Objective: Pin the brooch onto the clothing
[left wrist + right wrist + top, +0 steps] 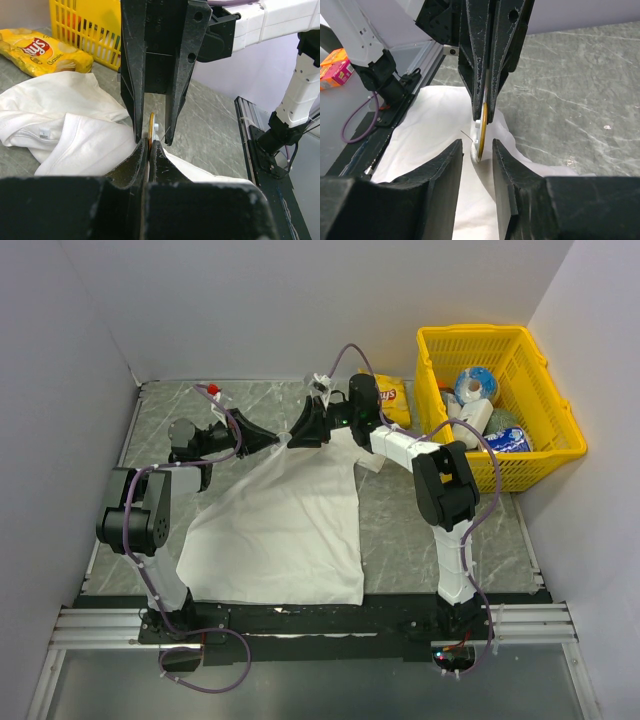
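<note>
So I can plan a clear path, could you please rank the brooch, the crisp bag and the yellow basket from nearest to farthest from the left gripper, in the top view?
1. The brooch, pinched in the shut jaws of the left gripper.
2. The crisp bag, farther back and to the right.
3. The yellow basket, at the far right, past the bag.

Top view high overhead, looking down on whole table (420,530). Wrist views close, low, facing each other, sharing brooch (151,125).
</note>
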Action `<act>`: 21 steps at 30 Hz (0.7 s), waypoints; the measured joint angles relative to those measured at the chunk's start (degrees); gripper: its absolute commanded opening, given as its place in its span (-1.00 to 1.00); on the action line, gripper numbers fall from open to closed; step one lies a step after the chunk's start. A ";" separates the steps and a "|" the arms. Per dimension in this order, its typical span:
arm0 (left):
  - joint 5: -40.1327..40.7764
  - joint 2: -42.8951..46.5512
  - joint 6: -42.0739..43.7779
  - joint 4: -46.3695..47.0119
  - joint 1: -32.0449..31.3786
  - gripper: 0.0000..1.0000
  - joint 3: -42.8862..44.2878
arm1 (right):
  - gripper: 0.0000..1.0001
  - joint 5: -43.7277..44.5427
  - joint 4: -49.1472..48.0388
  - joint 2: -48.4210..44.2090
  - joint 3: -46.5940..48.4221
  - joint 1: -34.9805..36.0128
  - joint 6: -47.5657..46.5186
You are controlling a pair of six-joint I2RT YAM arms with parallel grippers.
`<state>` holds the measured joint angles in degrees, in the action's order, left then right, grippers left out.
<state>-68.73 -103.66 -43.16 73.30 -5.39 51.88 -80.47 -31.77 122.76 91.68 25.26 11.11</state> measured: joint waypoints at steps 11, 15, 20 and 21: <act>0.00 0.00 -0.02 0.00 0.00 -0.98 0.02 | -0.36 0.04 0.52 0.11 1.14 0.66 -0.02; 0.00 0.00 -0.04 0.00 0.00 -0.98 0.02 | -0.42 0.02 0.57 0.15 2.01 0.76 -0.02; -0.20 0.00 -0.02 0.02 0.00 -0.98 0.13 | -0.43 0.11 0.96 0.22 2.19 0.76 -0.04; -0.24 0.00 -0.02 0.02 0.00 -0.98 0.13 | -0.37 0.07 0.98 0.22 2.19 0.76 -0.02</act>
<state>-68.97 -103.66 -43.18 73.32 -5.39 52.01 -80.40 -30.79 122.98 93.86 26.02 11.09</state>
